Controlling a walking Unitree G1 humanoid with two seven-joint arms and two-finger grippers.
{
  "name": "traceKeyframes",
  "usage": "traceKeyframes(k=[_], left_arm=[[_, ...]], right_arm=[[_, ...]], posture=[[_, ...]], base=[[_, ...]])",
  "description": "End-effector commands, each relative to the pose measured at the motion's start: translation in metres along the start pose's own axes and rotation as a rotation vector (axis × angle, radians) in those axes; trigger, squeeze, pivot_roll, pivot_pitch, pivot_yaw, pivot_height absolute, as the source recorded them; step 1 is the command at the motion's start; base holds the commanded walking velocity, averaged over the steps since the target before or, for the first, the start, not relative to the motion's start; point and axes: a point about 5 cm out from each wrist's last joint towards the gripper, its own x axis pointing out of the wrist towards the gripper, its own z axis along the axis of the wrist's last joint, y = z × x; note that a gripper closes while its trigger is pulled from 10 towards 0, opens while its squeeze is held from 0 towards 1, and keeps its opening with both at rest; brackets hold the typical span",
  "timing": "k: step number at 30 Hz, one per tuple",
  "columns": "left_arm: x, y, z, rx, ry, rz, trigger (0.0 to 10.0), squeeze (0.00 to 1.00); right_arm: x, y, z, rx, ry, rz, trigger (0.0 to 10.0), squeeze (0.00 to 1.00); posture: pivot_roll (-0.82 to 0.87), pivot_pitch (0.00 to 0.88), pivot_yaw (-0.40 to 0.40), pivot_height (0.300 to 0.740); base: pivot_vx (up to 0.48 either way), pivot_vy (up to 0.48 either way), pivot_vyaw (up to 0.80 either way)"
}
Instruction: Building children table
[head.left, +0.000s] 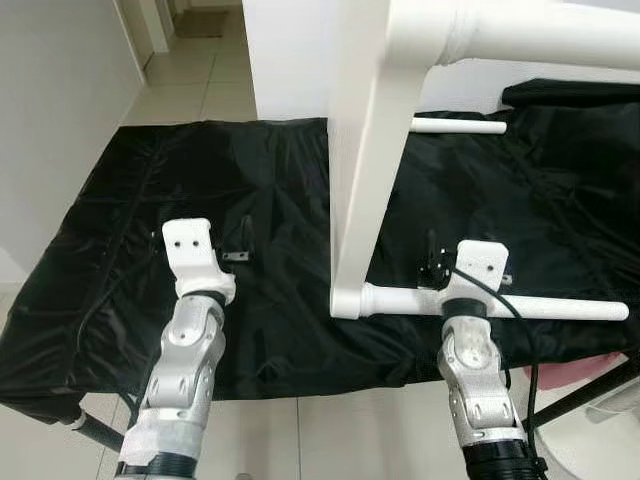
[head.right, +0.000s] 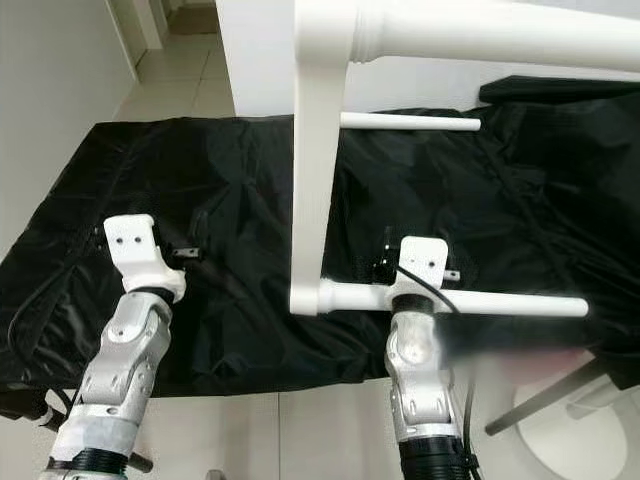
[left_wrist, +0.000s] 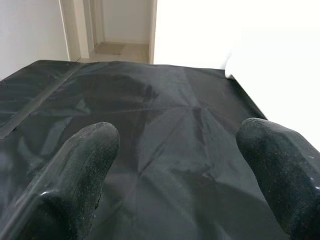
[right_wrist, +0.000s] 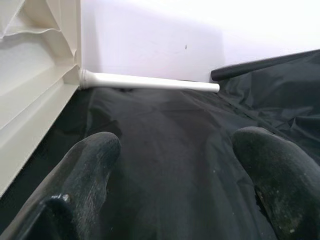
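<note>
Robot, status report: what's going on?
Left gripper open above black cloth. Right gripper open by white table's near leg. White tabletop on edge. Nothing in the way.

The black cloth (head.left: 250, 200) is looking slightly glossy and creased; the white table frame (head.left: 365, 150) is appearing smooth, probably matt plastic.

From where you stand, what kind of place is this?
Probably a home room or hallway: pale tiled floor, white walls, and a black sheet-covered table holding a half-built white plastic children's table.
</note>
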Motion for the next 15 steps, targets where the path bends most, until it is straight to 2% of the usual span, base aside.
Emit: traceKeyframes(k=[1,6,11,12,15], left_arm=[[-0.002,-0.006,-0.002,0.004,0.000,-0.124,10.0,0.00],[-0.008,-0.002,-0.009,-0.002,0.015,-0.100,10.0,0.00],[-0.010,-0.001,-0.015,0.049,0.025,-0.091,10.0,0.00],[-0.010,-0.008,-0.017,0.106,0.014,-0.119,10.0,0.00],[-0.011,-0.014,-0.019,0.118,0.015,-0.125,10.0,0.00]], right_arm=[[-0.003,0.003,-0.004,-0.002,0.010,0.010,10.0,0.00],[-0.005,0.009,-0.008,0.015,0.011,0.027,10.0,0.00],[-0.004,0.007,-0.011,0.016,0.016,0.016,10.0,0.00],[-0.005,0.007,-0.013,0.006,0.015,0.012,10.0,0.00],[-0.006,0.008,-0.015,0.002,0.011,0.012,10.0,0.00]], posture=[[-0.01,0.016,0.029,0.740],[-0.04,0.000,0.032,0.740],[-0.04,0.000,0.038,0.740],[-0.04,0.000,0.053,0.740],[-0.04,0.000,0.057,0.740]], base=[[0.000,0.000,0.00],[0.000,0.000,0.00],[0.000,0.000,0.00],[0.000,0.000,0.00],[0.000,0.000,0.00]])
